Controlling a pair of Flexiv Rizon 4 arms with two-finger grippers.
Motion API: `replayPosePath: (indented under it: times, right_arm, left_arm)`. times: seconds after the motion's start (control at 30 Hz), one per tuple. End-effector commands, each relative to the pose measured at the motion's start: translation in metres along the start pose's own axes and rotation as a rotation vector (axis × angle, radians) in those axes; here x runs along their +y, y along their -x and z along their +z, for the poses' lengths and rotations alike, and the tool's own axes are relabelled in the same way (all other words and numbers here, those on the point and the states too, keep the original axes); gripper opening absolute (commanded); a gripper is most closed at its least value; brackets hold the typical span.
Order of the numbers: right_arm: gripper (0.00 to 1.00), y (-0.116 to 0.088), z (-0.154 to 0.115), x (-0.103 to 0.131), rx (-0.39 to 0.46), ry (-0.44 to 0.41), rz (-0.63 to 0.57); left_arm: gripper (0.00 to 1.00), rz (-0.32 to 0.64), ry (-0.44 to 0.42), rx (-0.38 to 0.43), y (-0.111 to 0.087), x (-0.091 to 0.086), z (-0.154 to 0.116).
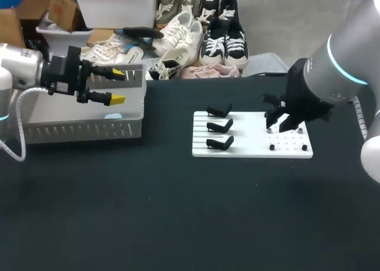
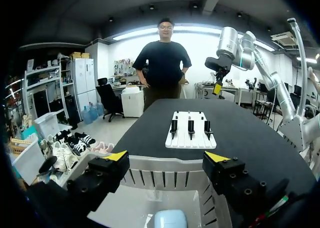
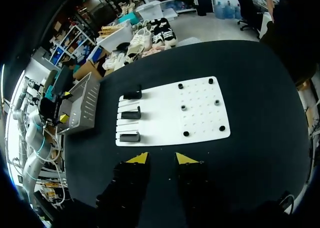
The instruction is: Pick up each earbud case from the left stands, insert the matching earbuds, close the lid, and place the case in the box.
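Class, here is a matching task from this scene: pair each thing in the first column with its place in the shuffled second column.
1 left tool
2 right tool
3 light blue case
4 black stands

A on the white board
B inside the box
C open, over the box
D open, above the table by the white board

Pairs: 1-C, 2-D, 3-B, 4-A
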State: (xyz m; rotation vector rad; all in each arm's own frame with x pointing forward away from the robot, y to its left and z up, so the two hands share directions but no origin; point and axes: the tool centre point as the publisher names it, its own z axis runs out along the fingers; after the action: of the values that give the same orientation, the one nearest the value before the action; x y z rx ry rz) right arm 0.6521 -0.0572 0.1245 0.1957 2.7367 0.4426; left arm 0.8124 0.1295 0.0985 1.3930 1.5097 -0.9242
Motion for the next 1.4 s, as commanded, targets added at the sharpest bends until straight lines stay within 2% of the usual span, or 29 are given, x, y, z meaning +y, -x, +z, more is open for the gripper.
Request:
replayPosePath:
  times: [0.03,0.17,0.37,0.53,0.67,0.77,0.8,1.17,1.2,1.23,1.27,1.4]
  right_arm:
    - [0.29,-0.002,-0.017,-0.017,-0.040,0.020,0.000]
    - [0.29,0.002,-0.029,-0.032,-0.040,0.028,-0.001]
    - [0.30,0.007,-0.044,-0.047,-0.044,0.052,-0.045]
    - [0.31,0.012,-0.053,-0.059,-0.056,0.059,-0.095]
    - [0.31,0.011,-0.058,-0.074,-0.065,0.074,-0.122]
    - [0.31,0.009,-0.058,-0.083,-0.060,0.083,-0.147]
    - [0.31,0.007,-0.058,-0.087,-0.056,0.088,-0.160]
    - [0.32,-0.017,-0.065,-0.096,-0.033,0.106,-0.226]
    - [0.39,-0.019,-0.066,-0.096,-0.032,0.086,-0.213]
    - [0.82,-0.019,-0.066,-0.096,-0.032,0.086,-0.213]
    - [1.00,-0.019,-0.066,-0.096,-0.032,0.086,-0.213]
    - [1.00,-0.019,-0.066,-0.096,-0.032,0.086,-0.213]
  left_arm:
    - [1.00,0.010,0.046,0.005,0.024,-0.037,0.012]
    - [1.00,0.004,0.029,-0.018,0.035,-0.063,0.035]
    - [1.00,-0.026,0.057,-0.015,0.043,-0.103,0.066]
    - [1.00,-0.076,0.142,0.068,0.049,-0.140,0.082]
    - [1.00,-0.103,0.209,0.096,0.048,-0.166,0.087]
    - [1.00,-0.099,0.226,0.128,0.048,-0.179,0.092]
    - [1.00,-0.057,0.259,0.111,0.049,-0.186,0.093]
    - [1.00,-0.044,0.259,0.111,0.050,-0.188,0.093]
    - [1.00,-0.044,0.259,0.111,0.050,-0.188,0.093]
    - [1.00,-0.044,0.259,0.111,0.050,-0.188,0.093]
    - [1.00,-0.044,0.259,0.111,0.050,-0.188,0.093]
    - [1.00,-0.044,0.259,0.111,0.050,-0.188,0.093]
